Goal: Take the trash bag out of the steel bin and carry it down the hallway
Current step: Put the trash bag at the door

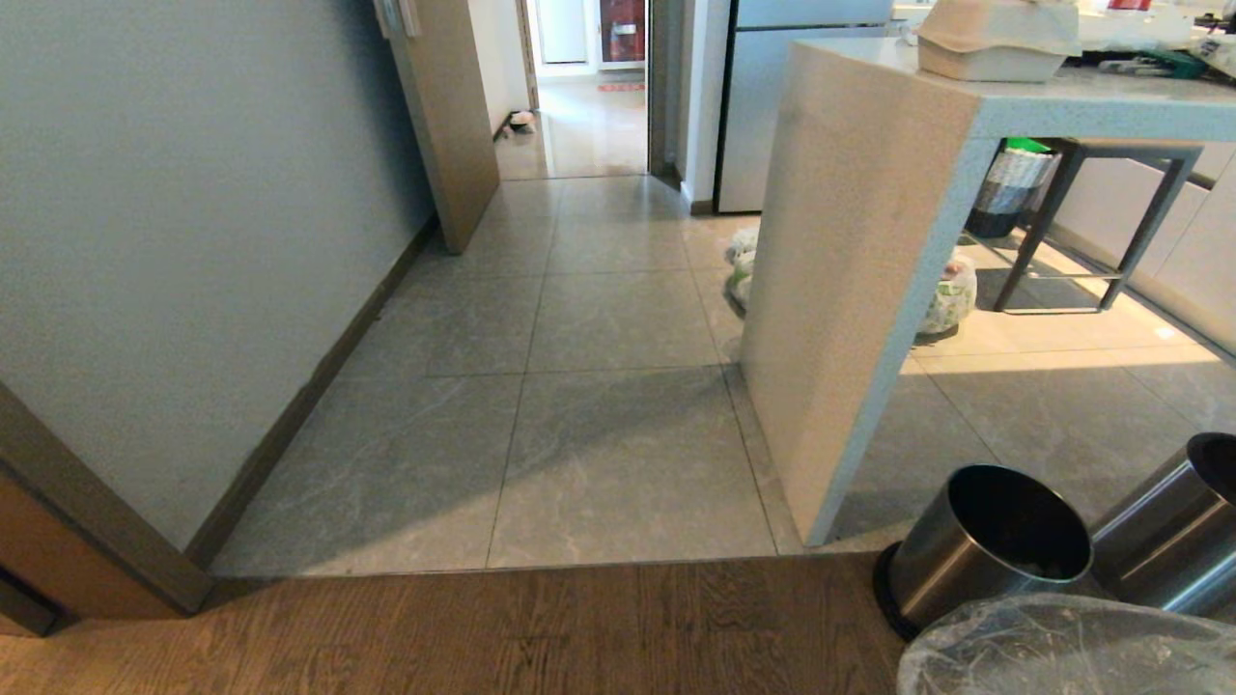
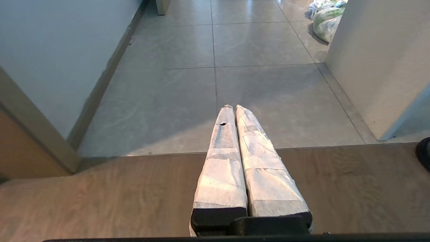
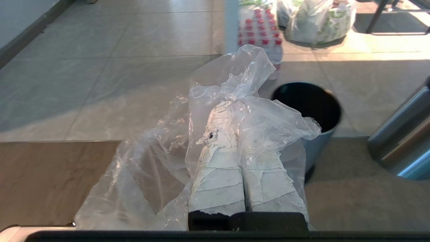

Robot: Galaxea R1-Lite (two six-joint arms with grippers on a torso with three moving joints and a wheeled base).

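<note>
In the head view, the small round brushed-steel bin (image 1: 985, 541) stands near the lower right corner, at the edge where the wooden floor meets the grey tiles. Its dark inside shows no liner. Just below it, the clear, thin, crinkly plastic trash bag (image 1: 1062, 647) bulges into the picture, close to the bin. A second steel cylinder (image 1: 1173, 526) stands beside the bin. Ahead, the hallway (image 1: 579, 309) of grey marbled tiles runs between a pale wall and a light stone counter (image 1: 859, 241) toward a tan wooden door (image 1: 449, 116). Neither arm shows here.

In the left wrist view, the left gripper (image 2: 231, 108) has its two taped fingers pressed together with nothing between them — it is clenched and empty, pointing over the floor edge.

In the right wrist view, the right gripper (image 3: 231, 111) is clenched on the trash bag (image 3: 248, 124); the film is bunched over and around the fingers and hangs loose on both sides of the claw. The steel bin (image 3: 307, 107) stands just beyond the fingertips, apart from the bag, so the removal seems done and the carrying remains.

The bag looks very light, soft and slippery, and probably tears easily. A gathered bunch of several folds — as held now — seems the best place to hold; one single layer could slip out. The hanging part could drag or catch on the floor.
</note>
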